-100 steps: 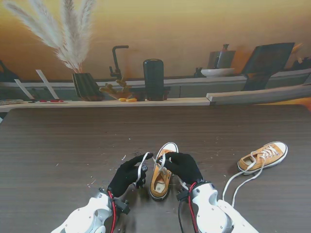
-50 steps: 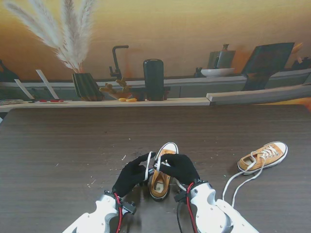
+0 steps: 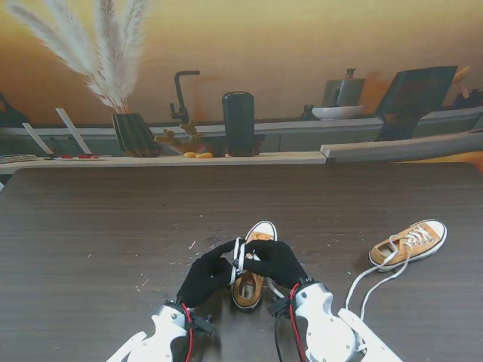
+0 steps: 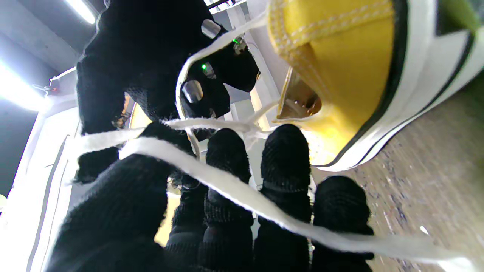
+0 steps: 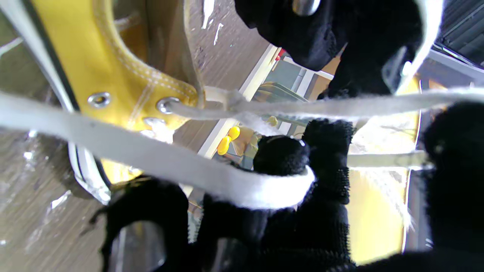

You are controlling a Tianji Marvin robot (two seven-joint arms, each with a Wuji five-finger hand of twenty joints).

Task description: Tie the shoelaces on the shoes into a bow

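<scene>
You see a yellow canvas shoe with glossy rubber sole, fuzzy white cloth laces, on a matt wood-grain table.

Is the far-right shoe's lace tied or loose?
Loose. The right shoe has its lace trailing untied across the table toward me.

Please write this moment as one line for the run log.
step: bow tying | left hand: shut on lace | right hand: shut on lace | lace: not yet a bow | shoe: between hands
</scene>
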